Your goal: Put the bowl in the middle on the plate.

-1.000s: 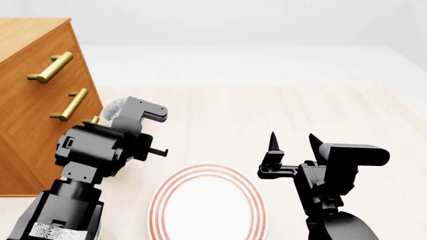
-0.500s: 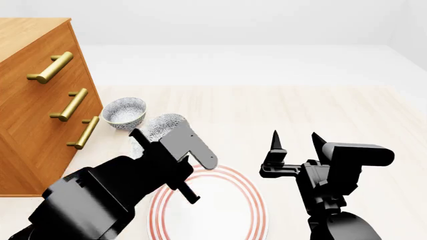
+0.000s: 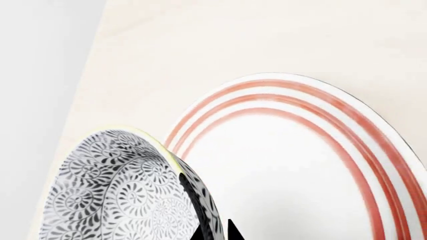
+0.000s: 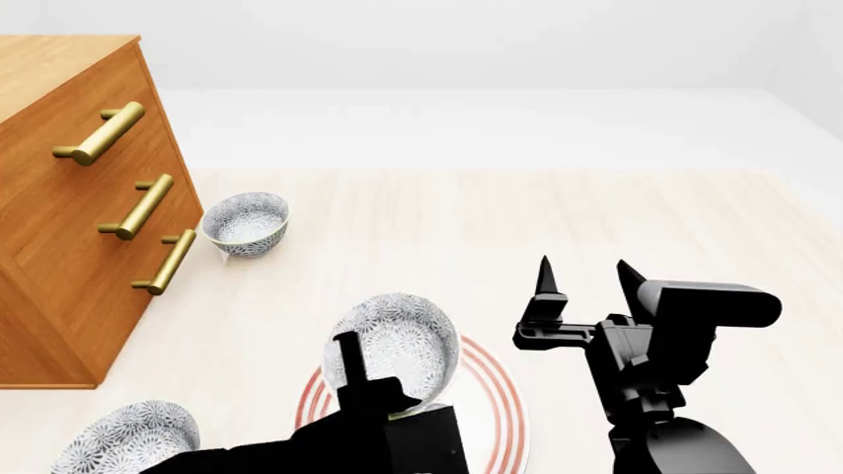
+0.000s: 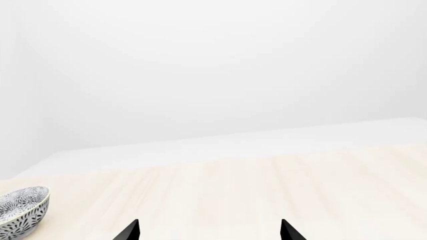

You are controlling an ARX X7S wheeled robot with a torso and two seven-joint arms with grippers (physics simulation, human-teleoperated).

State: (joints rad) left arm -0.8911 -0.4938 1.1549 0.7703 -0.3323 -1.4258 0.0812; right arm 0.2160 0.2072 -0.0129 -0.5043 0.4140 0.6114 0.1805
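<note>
The bowl (image 4: 393, 348), white with a fine blue-grey pattern, hangs tilted over the left part of the plate (image 4: 503, 400), a white plate with red rings. My left gripper (image 4: 353, 370) is shut on the bowl's near rim. In the left wrist view the two fingertips pinch the bowl (image 3: 127, 195) at its rim, one inside and one outside, with the plate (image 3: 300, 165) spread out beyond my left gripper (image 3: 217, 232). My right gripper (image 4: 581, 281) stands open to the right of the plate, fingers pointing up; nothing lies between the tips of the right gripper (image 5: 209, 231).
A wooden dresser (image 4: 59, 227) with brass handles stands at the left. A look-alike bowl (image 4: 245, 222) sits beside it at the back, the same bowl (image 5: 20, 211) showing in the right wrist view. Another patterned bowl (image 4: 128, 439) is at the front left.
My left arm has swung from beside the dresser toward me, carrying the bowl from between the other two to over the plate. The right arm has hardly moved.
</note>
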